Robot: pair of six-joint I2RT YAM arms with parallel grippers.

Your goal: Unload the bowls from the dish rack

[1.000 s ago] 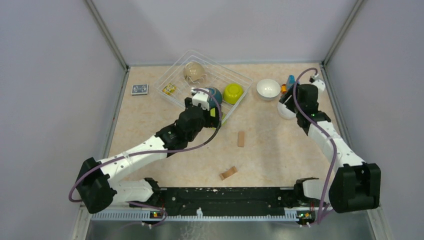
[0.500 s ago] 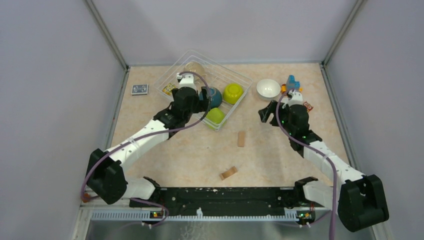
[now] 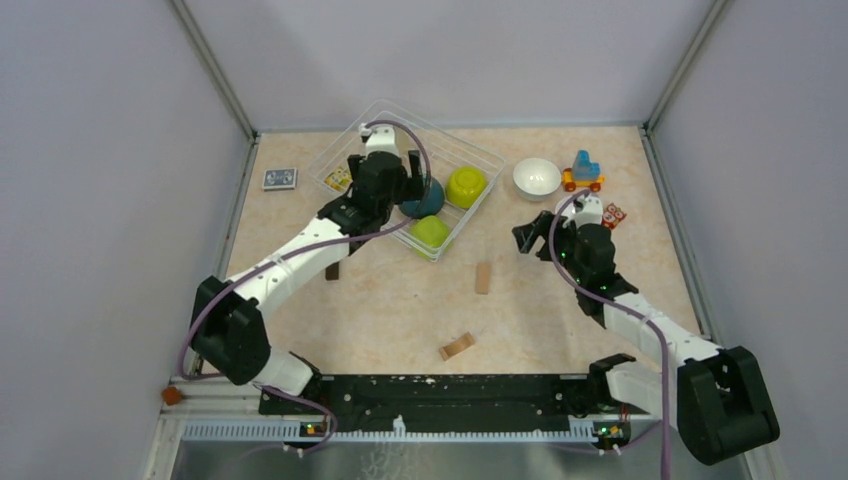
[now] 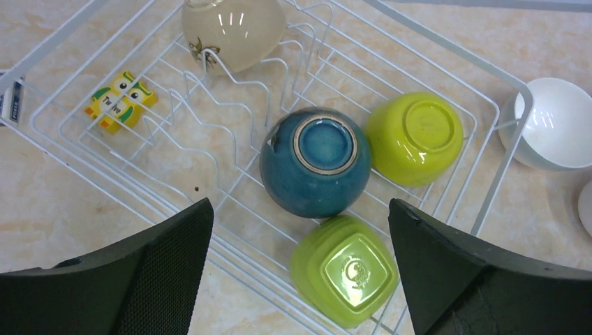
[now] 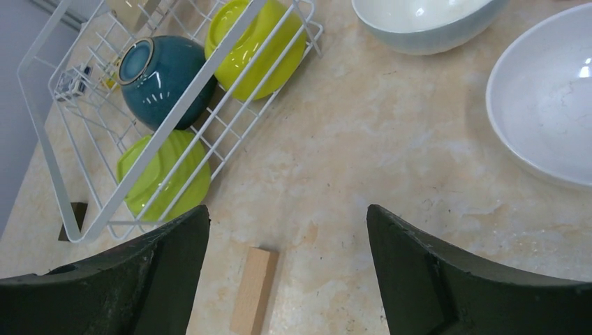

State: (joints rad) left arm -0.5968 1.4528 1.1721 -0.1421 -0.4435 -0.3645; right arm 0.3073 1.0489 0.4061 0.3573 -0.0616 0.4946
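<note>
The wire dish rack [image 3: 487, 158] stands at the back of the table. Upside down in it are a dark teal bowl [image 4: 315, 160], a round lime bowl [image 4: 415, 137] and a squarish lime bowl [image 4: 345, 278]. A beige bowl [image 4: 233, 28] leans at its far end. My left gripper [image 4: 300, 209] hangs open above the rack, over the near edge of the teal bowl, touching nothing. A white bowl [image 3: 537, 178] sits on the table right of the rack, and another white bowl [image 5: 544, 98] lies beside it. My right gripper [image 5: 287, 209] is open and empty over bare table between the rack and the white bowls.
A yellow owl toy [image 4: 122, 101] lies inside the rack. A wooden block [image 5: 253, 289] lies just below my right gripper and a tan piece [image 3: 457, 346] nearer the front. A card [image 3: 280, 178], a dark block [image 3: 332, 270] and a blue-orange toy [image 3: 583, 170] are also on the table.
My right gripper has come off the white bowl, opened wider and swung left toward the rack. My left gripper has moved farther back over the rack, still open.
</note>
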